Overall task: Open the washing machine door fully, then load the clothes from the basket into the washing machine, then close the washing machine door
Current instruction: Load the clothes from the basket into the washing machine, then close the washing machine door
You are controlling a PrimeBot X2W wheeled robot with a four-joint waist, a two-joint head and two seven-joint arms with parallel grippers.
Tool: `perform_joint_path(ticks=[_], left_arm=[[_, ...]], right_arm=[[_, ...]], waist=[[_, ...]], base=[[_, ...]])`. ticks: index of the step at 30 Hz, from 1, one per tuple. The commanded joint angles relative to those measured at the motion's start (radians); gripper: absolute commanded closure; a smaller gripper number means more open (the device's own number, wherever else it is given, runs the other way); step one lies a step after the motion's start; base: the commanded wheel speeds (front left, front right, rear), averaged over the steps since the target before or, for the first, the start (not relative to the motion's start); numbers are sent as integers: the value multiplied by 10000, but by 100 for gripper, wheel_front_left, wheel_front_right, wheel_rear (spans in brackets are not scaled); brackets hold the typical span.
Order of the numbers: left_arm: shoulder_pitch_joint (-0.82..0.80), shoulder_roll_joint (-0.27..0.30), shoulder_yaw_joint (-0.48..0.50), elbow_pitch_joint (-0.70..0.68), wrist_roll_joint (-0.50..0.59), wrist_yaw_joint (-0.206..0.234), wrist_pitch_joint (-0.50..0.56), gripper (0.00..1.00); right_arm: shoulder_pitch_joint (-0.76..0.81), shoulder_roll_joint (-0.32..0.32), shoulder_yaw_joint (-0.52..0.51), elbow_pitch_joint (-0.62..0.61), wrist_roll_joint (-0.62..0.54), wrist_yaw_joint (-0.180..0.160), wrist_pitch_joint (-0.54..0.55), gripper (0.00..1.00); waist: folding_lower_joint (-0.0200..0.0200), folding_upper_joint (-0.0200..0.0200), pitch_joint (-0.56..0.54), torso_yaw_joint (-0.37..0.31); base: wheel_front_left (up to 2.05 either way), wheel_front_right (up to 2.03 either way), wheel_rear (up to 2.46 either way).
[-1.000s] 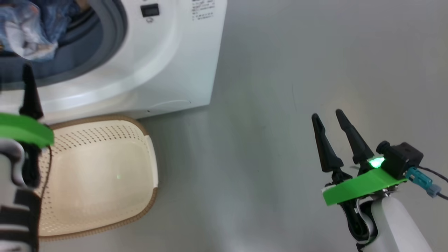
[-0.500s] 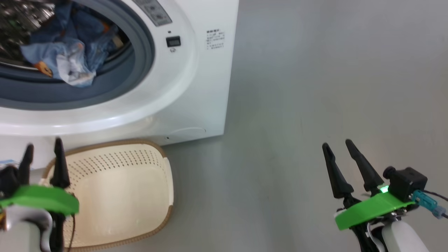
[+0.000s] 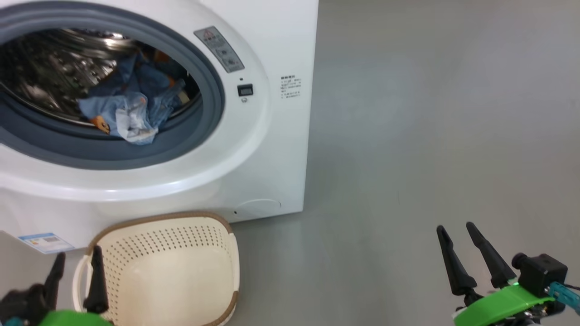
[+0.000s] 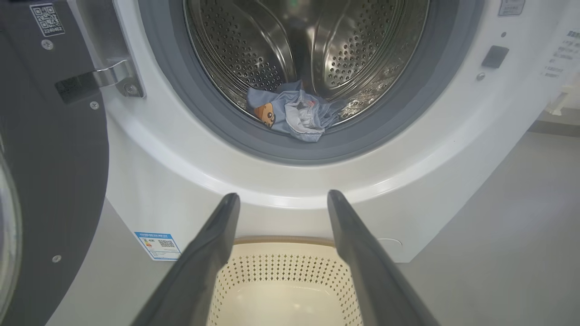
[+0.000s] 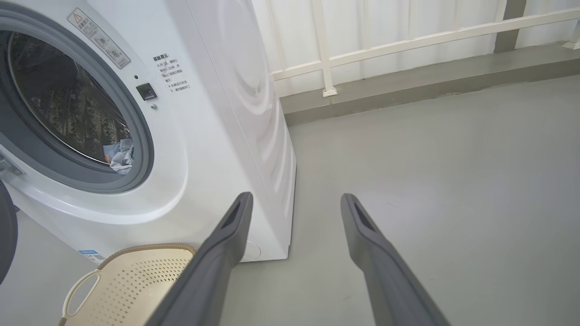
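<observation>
1. Washing machine (image 3: pixel 281 149): boxy, smooth glossy white front. Its round mouth is ringed by a matte grey rubber gasket (image 3: pixel 213 113). The left wrist view looks straight into the perforated, ribbed steel drum (image 4: pixel 353 50).
2. Floor (image 3: pixel 430 113): flat, plain grey. The right wrist view adds a white railing (image 5: pixel 408 40) behind the machine.
3. Washing machine door (image 4: pixel 50 149): swung open to the machine's left. The left wrist view shows its dark inner face with screws and a QR sticker, hung on a bright metal hinge (image 4: pixel 113 77).
4. Basket (image 3: pixel 172 235): cream plastic, rounded-rectangular, with perforated walls and a brown woven-look rim. It stands on the floor just before the machine's foot.
5. Clothes (image 3: pixel 131 108): crumpled light-blue fabric with white lining and an orange cartoon print. They lie at the drum's front lip, partly on the gasket.
6. Left gripper (image 3: pixel 78 262): two dark tapered fingers, spread and released, over the basket's near end.
7. Right gripper (image 3: pixel 456 228): same build on a green mount, spread and released, over bare floor well right of the machine.
8. Blue label (image 4: pixel 157 244): a small rectangle low on the machine's front.
</observation>
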Motion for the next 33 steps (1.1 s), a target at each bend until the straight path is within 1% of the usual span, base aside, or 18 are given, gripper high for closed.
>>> perform_joint_path(ticks=[1,6,12,33], left_arm=[[126,195,381,-403,165,-15,-64,0],[882,16,509,-990,237,-15,-64,0],[1457,-136,690,-1558,287,-15,-64,0],[1315,-257,769,-1721,425,-15,-64,0]], right_arm=[[150,-194,108,-238,162,16,-76,0],[476,-279,-26,-289,199,16,-76,0],[646,-304,-123,-364,202,16,-76,0],[571,-248,-219,-464,24,16,-76,0]], waist=[[0,0,-338,103],[0,0,-595,125],[0,0,-654,134],[0,0,-332,304]], base=[[0,0,0],[0,0,0],[0,0,0],[-8,8,0]])
